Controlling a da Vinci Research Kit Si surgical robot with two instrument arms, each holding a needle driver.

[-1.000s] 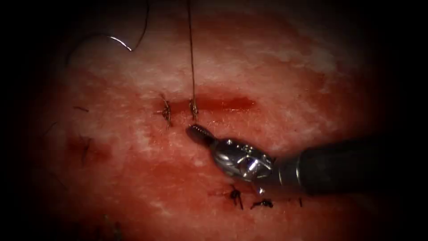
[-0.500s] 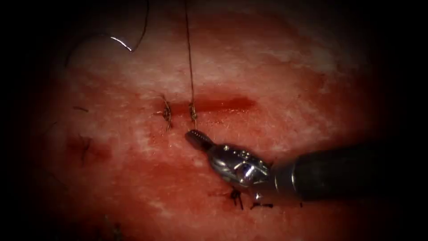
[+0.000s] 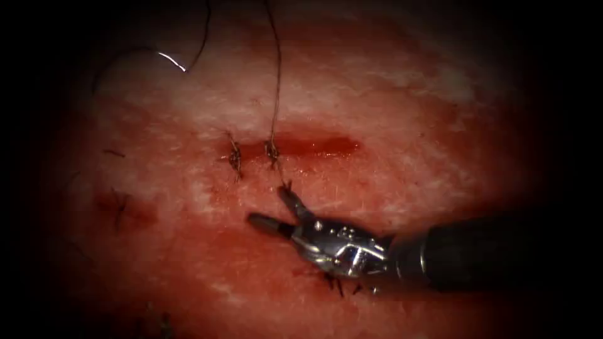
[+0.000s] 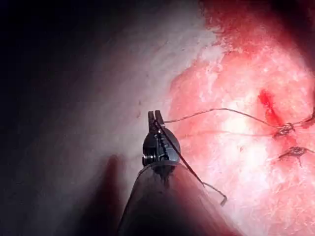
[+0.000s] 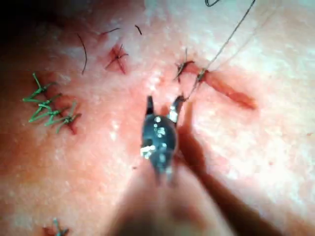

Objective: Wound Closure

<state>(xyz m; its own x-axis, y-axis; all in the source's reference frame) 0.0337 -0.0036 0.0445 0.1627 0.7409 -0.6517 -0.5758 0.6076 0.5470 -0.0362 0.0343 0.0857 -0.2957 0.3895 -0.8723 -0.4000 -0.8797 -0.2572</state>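
thread gripped by left hand; right hand spread wide, empty, below cut.

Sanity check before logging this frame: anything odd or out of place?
Nothing stands out. Left tool holds the thread; right tool, jaws open, empty, by the knot; needle lies loose on tissue, left of cut.

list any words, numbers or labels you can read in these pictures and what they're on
None: nothing readable stands anywhere.
The right arm's tool, jaws open near the thread end below the cut, bears no marking.
The left arm's tool, jaws shut on the thread, bears none.
The needle lies on the tissue, unheld.
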